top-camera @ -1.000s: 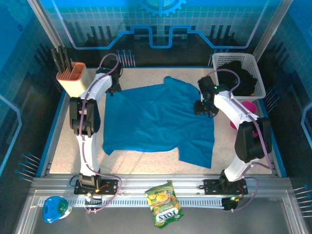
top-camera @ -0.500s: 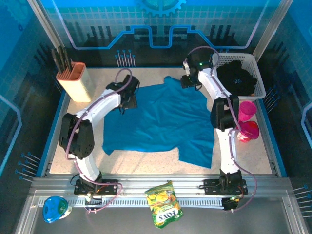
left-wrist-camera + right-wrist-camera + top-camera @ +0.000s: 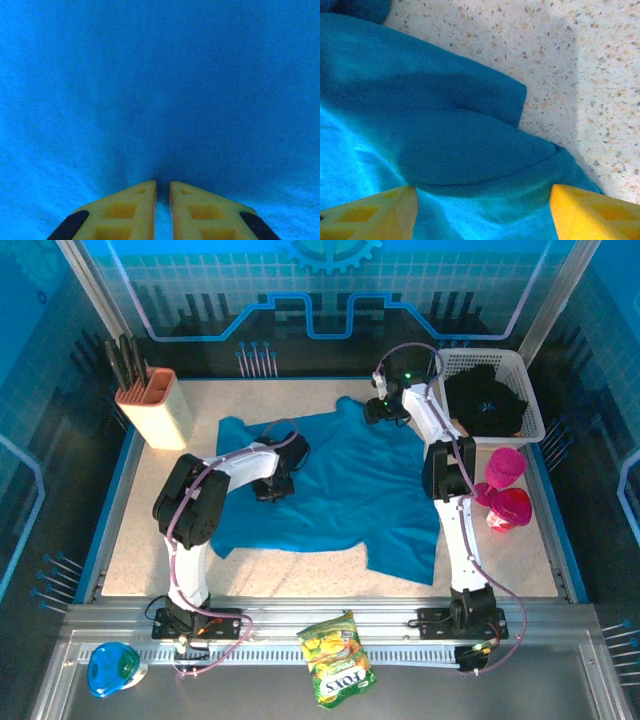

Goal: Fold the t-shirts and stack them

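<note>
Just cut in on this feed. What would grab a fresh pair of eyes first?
A big teal t-shirt lies spread across the middle of the table. The left gripper is pinched on its cloth left of centre, while the right gripper stands open over the shirt's far edge. A white basket in the far right corner holds a black t-shirt.

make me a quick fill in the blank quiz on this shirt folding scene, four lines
1. The left gripper pinches the large teal-blue fabric t-shirt spread on the speckled ____.
2. The right gripper hangs over that shirt's far edge, jaws ____.
3. The black fabric t-shirt lies in the white plastic ____.
4. Two ____ plastic cups stand beside it.
Missing words: table, open, basket, pink.
</note>
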You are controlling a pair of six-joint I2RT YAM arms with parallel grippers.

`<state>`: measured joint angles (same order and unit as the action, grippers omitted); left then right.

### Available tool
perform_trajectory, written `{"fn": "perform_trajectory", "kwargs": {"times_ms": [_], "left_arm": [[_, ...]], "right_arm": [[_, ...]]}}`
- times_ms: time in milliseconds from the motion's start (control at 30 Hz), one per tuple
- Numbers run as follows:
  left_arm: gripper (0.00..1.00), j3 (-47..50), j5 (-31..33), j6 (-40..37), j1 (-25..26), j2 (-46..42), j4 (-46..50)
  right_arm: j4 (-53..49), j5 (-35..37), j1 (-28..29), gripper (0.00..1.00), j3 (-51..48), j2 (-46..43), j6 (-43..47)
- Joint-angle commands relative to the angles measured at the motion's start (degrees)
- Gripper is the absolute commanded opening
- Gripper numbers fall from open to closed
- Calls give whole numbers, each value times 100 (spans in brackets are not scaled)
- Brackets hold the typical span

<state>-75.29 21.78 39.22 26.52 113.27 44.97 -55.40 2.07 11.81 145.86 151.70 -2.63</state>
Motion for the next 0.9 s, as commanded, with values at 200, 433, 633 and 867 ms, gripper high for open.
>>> {"fn": "perform_trajectory", "kwargs": {"times_ms": [200,433,633,867], "left_arm": [[16,640,361,385,11,-75,278],[16,805,314,402,11,-182,183],[16,840,239,393,11,-244,69],[18,867,127,371,11,-126,-67]], "right_arm": [[-147,-51,-78,9,204,173,-143],[625,95,34,0,-1950,-1473,-426],[1149,236,564,0,-3784,-2882,-778],[1877,115,1369,11,-5789,-3585,-2074]]}}
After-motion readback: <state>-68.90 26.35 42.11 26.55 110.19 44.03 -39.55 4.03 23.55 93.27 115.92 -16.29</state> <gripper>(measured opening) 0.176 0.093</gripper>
